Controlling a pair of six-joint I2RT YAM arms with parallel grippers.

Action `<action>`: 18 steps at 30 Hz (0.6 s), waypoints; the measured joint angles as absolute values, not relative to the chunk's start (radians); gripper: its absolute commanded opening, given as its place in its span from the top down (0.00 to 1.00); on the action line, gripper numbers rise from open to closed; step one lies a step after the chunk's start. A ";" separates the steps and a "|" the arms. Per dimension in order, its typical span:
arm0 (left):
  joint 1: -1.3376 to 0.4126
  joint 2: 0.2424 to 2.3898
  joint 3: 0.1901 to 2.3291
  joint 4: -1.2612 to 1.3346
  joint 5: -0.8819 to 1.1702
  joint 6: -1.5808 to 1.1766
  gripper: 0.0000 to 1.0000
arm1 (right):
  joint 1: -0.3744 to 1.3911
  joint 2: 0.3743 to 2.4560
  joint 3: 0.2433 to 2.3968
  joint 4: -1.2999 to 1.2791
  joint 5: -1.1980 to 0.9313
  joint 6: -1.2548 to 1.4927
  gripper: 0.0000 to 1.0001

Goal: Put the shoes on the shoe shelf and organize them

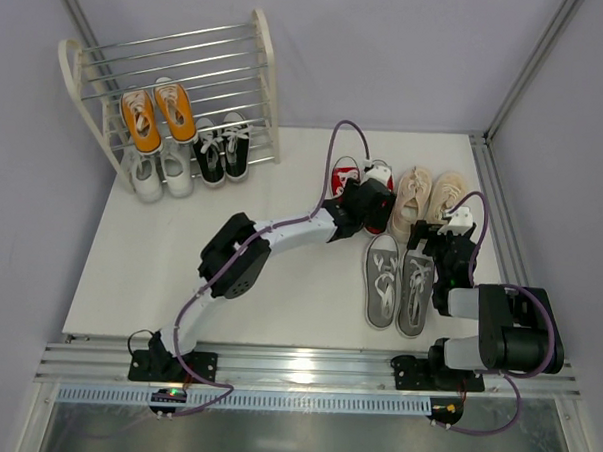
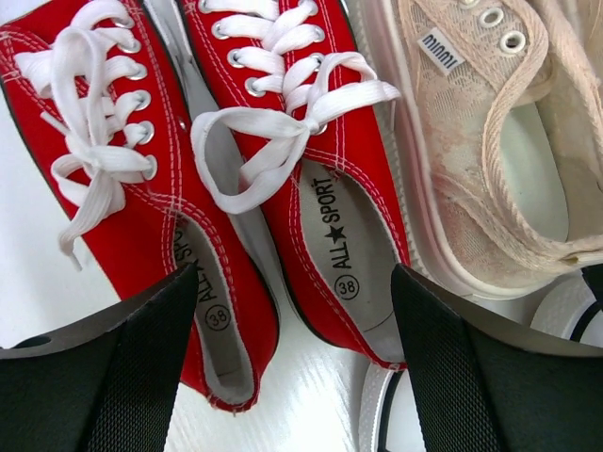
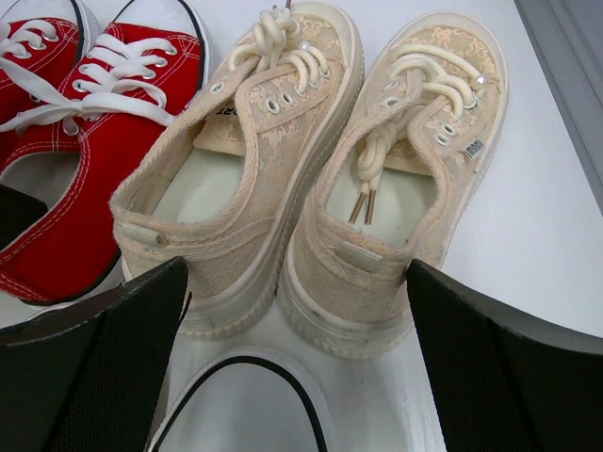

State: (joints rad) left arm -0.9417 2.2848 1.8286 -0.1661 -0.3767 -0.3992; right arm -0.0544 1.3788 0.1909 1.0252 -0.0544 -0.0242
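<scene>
Top external view: three pairs are sitting on the cream-framed, silver-rod shoe shelf (image 1: 263, 64) and three pairs are lying on the white table (image 1: 308, 306), so the job is looking about half done.

Six shoes are resting on the shelf: the orange canvas sneakers (image 1: 158, 118) on a higher tier, and the white canvas sneakers (image 1: 162, 172) and the black canvas sneakers (image 1: 223, 153) side by side on the bottom tier. Another six are waiting near the arms: the red canvas sneakers (image 2: 311, 169), the beige lace-up sneakers (image 1: 430, 197) and the grey canvas sneakers (image 1: 399, 285). The left gripper (image 2: 292, 282) is hanging with jaws spread wide, straddling the red heels and apparently gripping nothing. The right gripper (image 3: 297, 268) is hovering, fully spread and empty, over the beige heels.
</scene>
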 measured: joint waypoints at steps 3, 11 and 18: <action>-0.942 2.315 1.868 -0.166 -0.352 -0.375 0.21 | -0.054 1.379 0.191 1.025 -0.054 -0.025 0.03; -0.921 2.436 2.032 -0.245 -0.357 -0.384 0.28 | -0.054 1.379 0.191 1.025 -0.054 -0.025 0.03; -0.870 2.470 2.042 -0.268 -0.382 -0.467 0.32 | -0.054 1.379 0.191 1.025 -0.054 -0.024 0.03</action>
